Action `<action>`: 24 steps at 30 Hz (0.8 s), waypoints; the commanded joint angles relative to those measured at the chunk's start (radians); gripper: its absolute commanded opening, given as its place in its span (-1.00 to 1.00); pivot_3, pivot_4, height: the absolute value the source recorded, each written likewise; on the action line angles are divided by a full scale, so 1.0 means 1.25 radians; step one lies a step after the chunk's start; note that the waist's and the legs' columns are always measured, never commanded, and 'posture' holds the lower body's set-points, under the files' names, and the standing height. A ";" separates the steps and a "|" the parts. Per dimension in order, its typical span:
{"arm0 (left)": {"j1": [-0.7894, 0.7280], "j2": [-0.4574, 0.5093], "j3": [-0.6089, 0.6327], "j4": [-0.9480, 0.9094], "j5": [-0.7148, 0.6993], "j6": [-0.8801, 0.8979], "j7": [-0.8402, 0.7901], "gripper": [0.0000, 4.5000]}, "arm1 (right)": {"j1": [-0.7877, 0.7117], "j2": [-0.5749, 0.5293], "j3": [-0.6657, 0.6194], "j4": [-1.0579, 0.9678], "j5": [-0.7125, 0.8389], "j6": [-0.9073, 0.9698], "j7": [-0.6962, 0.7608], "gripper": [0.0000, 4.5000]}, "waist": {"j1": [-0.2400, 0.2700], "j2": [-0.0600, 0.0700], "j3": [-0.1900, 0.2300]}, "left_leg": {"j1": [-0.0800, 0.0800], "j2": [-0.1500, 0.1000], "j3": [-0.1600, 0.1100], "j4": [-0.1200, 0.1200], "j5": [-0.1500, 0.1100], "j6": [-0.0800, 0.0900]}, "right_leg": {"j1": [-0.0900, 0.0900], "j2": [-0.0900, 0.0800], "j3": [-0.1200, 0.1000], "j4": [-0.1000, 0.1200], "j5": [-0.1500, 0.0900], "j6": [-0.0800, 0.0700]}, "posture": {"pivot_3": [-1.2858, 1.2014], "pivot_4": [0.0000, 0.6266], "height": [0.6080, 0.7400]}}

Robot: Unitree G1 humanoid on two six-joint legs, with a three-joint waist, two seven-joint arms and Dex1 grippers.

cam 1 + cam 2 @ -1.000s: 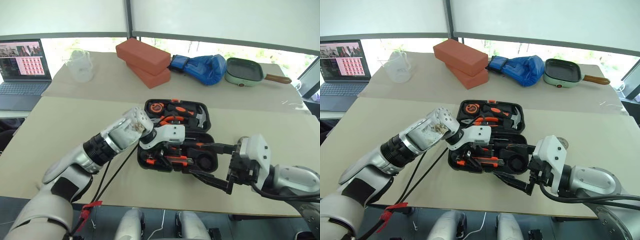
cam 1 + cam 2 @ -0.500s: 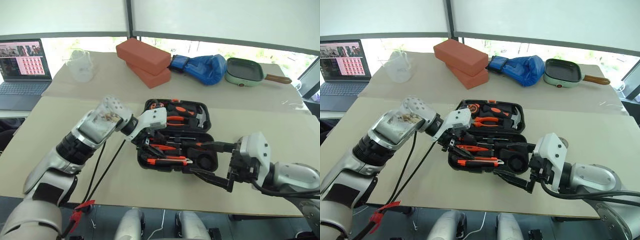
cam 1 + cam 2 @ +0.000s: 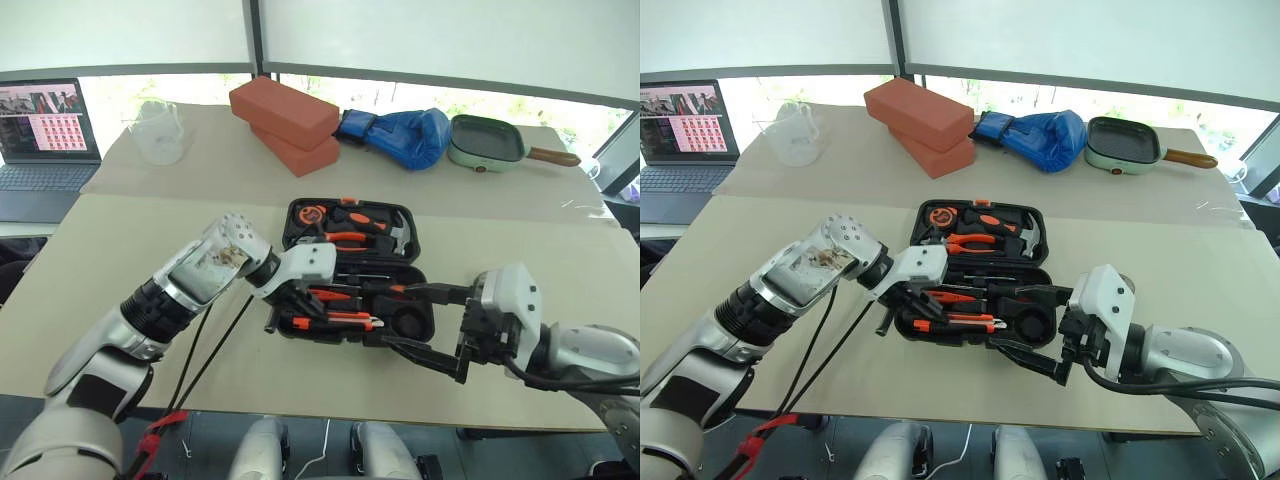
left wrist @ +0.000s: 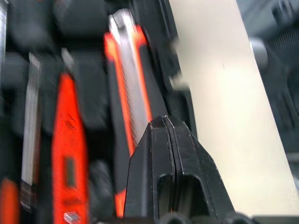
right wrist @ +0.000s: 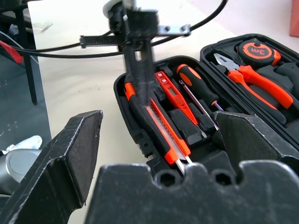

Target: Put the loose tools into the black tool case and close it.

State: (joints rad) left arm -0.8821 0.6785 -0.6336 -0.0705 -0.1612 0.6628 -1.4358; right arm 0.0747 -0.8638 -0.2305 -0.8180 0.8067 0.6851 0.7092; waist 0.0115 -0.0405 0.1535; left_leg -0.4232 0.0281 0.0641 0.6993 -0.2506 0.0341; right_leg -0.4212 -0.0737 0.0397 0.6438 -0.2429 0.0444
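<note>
The black tool case (image 3: 352, 272) is seen lying open on the table (image 3: 130, 260), with its lid laid flat on the far side. In the lid, a round tape measure (image 3: 315, 214), orange-handled pliers (image 3: 345, 238) and a hammer (image 3: 398, 235) are kept in their slots. In the near half, the orange-black utility knife (image 3: 338, 320) is laid along the front edge. The slim orange tester screwdriver (image 5: 172, 95) is set just behind it, and a black-and-orange-handled screwdriver (image 5: 198, 91) is set beside that one.

The left end effector (image 3: 888, 315) is held at the left front corner of the case, just above the handle end of the knife. Its two black fingers (image 4: 166, 163) are pressed tight together, and nothing is gripped between them.

The right end effector (image 3: 425, 320) is held low at the right side of the case. Its fingers (image 5: 60, 163) are spread wide apart, and nothing is held in them.

Farther back on the table, two red bricks (image 3: 285, 120), a blue glove (image 3: 405, 135), a green pan (image 3: 490, 142), a clear jug (image 3: 160, 130) and a laptop (image 3: 42, 135) are seen.
</note>
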 commanded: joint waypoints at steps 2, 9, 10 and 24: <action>0.013 -0.001 -0.030 0.018 0.054 -0.055 -0.003 -0.98 | -0.001 -0.005 -0.022 -0.028 0.005 -0.006 -0.010 1.00 | 0.000 0.000 0.000 | 0.000 0.000 0.000 0.000 0.000 0.000 | 0.000 0.000 0.000 0.000 0.000 0.000 | 0.03 -0.52 0.98; 0.034 -0.026 -0.038 0.042 0.094 -0.079 0.016 -0.98 | 0.003 -0.005 -0.022 -0.031 0.008 -0.007 -0.014 1.00 | 0.002 0.001 -0.001 | 0.001 0.000 0.000 0.000 0.000 0.000 | 0.001 0.000 0.000 0.000 0.000 0.000 | 0.03 -0.52 0.98; 0.032 -0.028 -0.031 0.043 0.091 -0.075 0.014 -0.98 | 0.004 -0.005 -0.022 -0.032 0.009 -0.007 -0.014 1.00 | 0.003 0.001 -0.001 | 0.001 0.000 0.000 0.000 0.000 0.000 | 0.001 0.000 0.000 0.000 0.000 0.000 | 0.03 -0.52 0.98; -0.026 -0.073 0.052 0.090 0.043 -0.030 0.006 -0.98 | -0.002 -0.004 -0.011 -0.018 -0.005 -0.016 -0.005 1.00 | 0.001 0.001 -0.001 | 0.000 0.000 0.000 0.001 0.000 0.000 | 0.000 0.000 0.000 0.001 0.000 0.000 | 0.03 -0.52 0.98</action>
State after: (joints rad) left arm -0.9036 0.5909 -0.5706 0.0519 -0.1196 0.6461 -1.4321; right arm 0.0844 -0.8638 -0.2280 -0.8316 0.8032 0.6850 0.6977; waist 0.0126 -0.0394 0.1522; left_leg -0.4235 0.0280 0.0638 0.7011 -0.2505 0.0342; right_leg -0.4211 -0.0737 0.0396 0.6450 -0.2428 0.0447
